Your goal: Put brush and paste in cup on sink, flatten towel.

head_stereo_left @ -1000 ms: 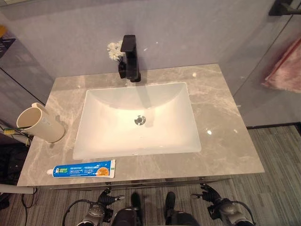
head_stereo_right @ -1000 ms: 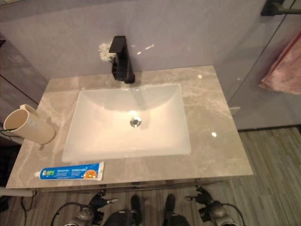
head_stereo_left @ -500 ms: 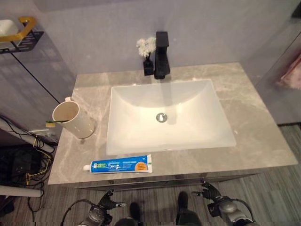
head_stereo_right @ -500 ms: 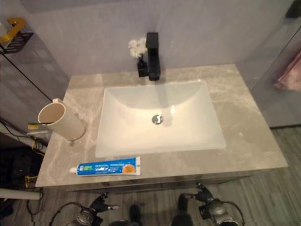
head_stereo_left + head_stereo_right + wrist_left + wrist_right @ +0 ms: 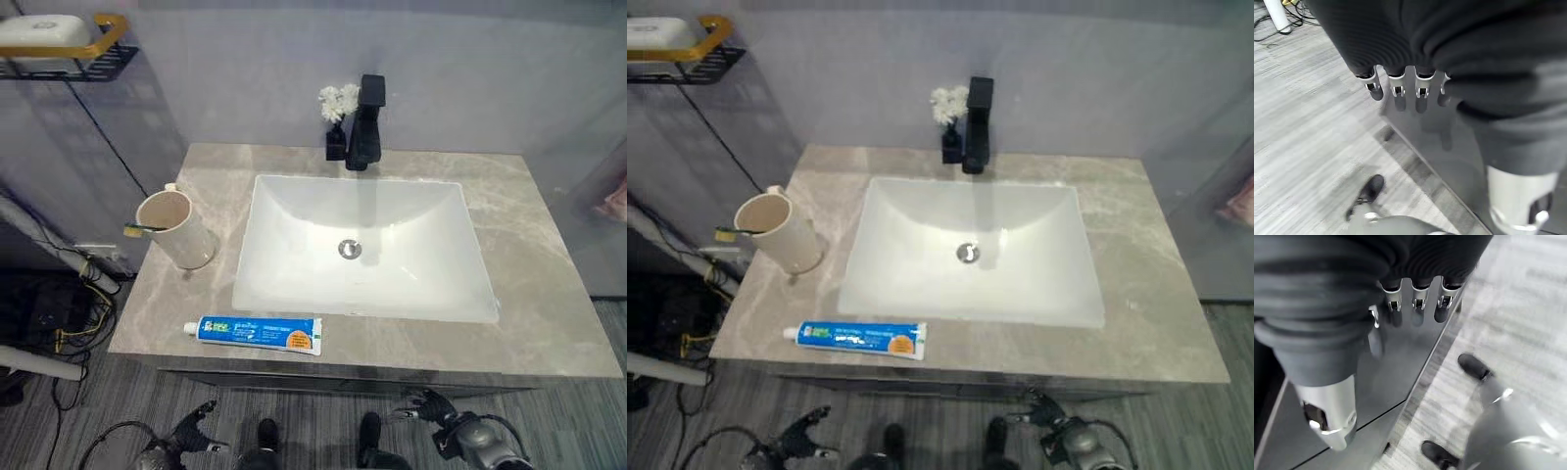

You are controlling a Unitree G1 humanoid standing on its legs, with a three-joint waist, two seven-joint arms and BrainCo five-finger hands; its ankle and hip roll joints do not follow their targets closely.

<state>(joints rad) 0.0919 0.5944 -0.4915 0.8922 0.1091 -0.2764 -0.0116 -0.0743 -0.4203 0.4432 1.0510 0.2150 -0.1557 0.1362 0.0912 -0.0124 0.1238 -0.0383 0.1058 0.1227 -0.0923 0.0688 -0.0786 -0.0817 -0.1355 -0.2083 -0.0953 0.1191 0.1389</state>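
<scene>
Both hands hang low, empty, fingers loose: left robot hand (image 5: pixel 188 434), right robot hand (image 5: pixel 431 408). Toothpaste (image 5: pixel 258 334) lies flat at the table's (image 5: pixel 549 323) front edge, so I'd pinch it mid-tube, then tip it into the cup (image 5: pixel 179 228), where the brush (image 5: pixel 140 229) looks to sit already.

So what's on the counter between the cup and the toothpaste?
Nothing: bare counter separates the cup from the toothpaste, in both eye views.

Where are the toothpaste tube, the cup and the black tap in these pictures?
toothpaste tube (image 5: pixel 258 334), left eye view, middle of the blue body.
cup (image 5: pixel 189 239), left eye view, its cream outer wall.
black tap (image 5: pixel 977 125), right eye view, its upright column.
</scene>
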